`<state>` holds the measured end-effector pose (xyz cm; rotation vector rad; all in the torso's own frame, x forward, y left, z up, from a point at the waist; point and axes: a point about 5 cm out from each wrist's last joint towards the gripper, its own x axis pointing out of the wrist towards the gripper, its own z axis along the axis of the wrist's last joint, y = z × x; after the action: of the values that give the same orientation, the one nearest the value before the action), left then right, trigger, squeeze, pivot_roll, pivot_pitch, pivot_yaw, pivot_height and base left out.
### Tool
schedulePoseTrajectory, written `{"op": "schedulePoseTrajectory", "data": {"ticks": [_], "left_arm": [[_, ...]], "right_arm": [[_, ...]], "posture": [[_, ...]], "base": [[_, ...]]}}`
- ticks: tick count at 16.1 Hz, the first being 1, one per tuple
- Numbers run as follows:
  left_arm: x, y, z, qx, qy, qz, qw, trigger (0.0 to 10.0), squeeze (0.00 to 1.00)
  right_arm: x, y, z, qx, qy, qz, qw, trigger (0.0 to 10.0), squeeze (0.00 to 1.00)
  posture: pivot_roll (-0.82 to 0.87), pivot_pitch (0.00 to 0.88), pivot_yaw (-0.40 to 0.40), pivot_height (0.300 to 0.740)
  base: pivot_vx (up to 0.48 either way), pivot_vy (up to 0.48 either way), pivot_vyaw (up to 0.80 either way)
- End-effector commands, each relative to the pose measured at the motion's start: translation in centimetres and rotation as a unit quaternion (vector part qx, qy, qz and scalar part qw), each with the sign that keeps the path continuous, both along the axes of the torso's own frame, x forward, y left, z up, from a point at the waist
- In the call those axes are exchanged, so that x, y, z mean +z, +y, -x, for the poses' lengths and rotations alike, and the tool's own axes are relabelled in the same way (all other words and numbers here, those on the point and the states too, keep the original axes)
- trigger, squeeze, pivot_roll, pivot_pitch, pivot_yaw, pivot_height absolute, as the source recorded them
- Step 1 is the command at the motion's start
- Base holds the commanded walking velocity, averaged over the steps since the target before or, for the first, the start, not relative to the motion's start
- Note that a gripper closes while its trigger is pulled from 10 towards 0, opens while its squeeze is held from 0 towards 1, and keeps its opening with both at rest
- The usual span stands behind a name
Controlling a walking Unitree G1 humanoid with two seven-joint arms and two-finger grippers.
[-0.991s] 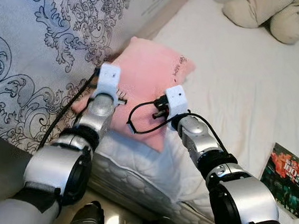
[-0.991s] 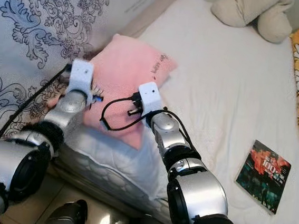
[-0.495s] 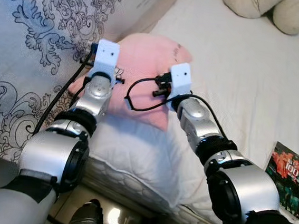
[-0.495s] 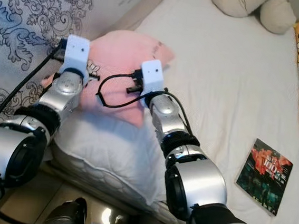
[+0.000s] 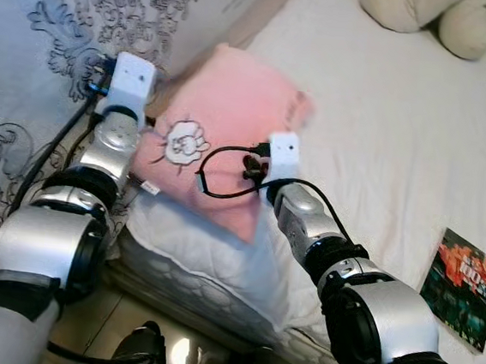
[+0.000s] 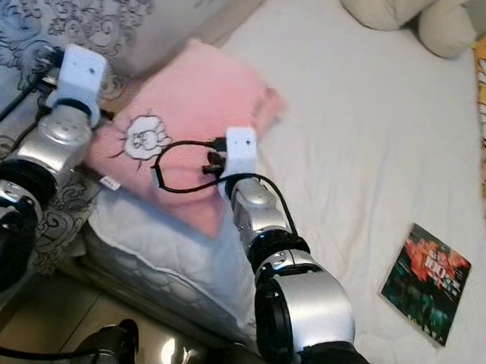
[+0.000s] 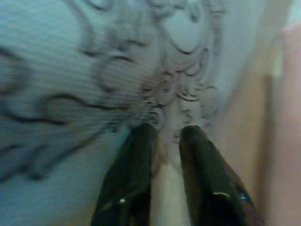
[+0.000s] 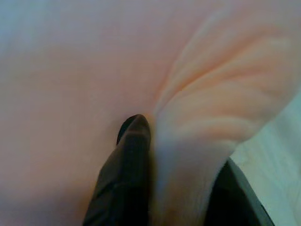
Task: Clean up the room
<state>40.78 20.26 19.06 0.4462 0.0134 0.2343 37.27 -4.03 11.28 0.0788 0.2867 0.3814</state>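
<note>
Soft, even daylight washes the head views, brightest on the white bed sheet [image 5: 402, 137] toward 1 o'clock, while shade pools under the mattress edge at 6 o'clock, where a small glare spot gleams on the floor [image 5: 182, 354]. Both head views are mildly soft, with blur strongest on the patterned curtain [image 5: 48, 60] at 10 o'clock. The wrist views are dim, bluish and out of focus, the black fingers [image 7: 134, 183] carrying faint highlights and the pink pillow [image 8: 70, 70] a smooth blur.

Pink pillow [image 5: 231, 129] — small white motif, tilted on bed edge — fold pinched.
</note>
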Motion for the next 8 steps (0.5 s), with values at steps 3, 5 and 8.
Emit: {"op": "schedulePoseTrajectory", "data": {"ticks": [3,5,8], "left_arm": [[1.3,-2.0,-0.5,-0.041,-0.025,0.004,0.999,10.0,1.0],[0.7,-3.6,-0.4,-0.088,-0.027,0.018,0.996,10.0,1.0],[-1.2,-6.4,0.6,-0.184,-0.035,0.039,0.982,10.0,1.0]], "right_arm": [[0.3,-0.5,-0.2,0.001,-0.008,-0.014,1.0,10.0,1.0],[0.6,-1.3,-0.4,-0.014,-0.033,-0.025,0.999,10.0,1.0],[1.9,0.1,1.1,-0.022,-0.133,-0.091,0.987,10.0,1.0]], "posture": [[-0.01,0.157,-0.154,0.74],[-0.04,0.116,-0.138,0.74],[-0.04,0.022,-0.083,0.74]], "base": [[0.0,0.0,0.0],[0.0,0.0,0.0],[0.0,0.0,0.0]]}}
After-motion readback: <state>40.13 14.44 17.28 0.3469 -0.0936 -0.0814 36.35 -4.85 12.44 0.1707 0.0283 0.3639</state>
